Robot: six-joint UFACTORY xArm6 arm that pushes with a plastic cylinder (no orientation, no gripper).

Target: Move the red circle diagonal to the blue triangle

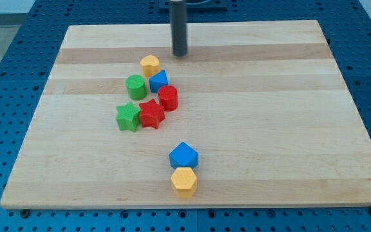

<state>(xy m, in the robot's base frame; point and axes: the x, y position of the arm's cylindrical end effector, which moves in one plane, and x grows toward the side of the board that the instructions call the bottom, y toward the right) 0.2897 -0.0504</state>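
Observation:
The red circle (168, 97) stands on the wooden board, touching the lower right of the blue triangle (158, 81). My tip (180, 54) is above and to the right of both, a short gap from the blue triangle and touching no block. A yellow block (150, 65) sits just above-left of the blue triangle. A green circle (135, 86) is to the triangle's left. A red star (151, 114) lies below-left of the red circle, with a green star (128, 117) beside it.
A blue cube (183, 156) and a yellow hexagon (184, 182) sit together near the board's bottom edge, below the cluster. The wooden board (282, 116) lies on a blue perforated table (5, 45).

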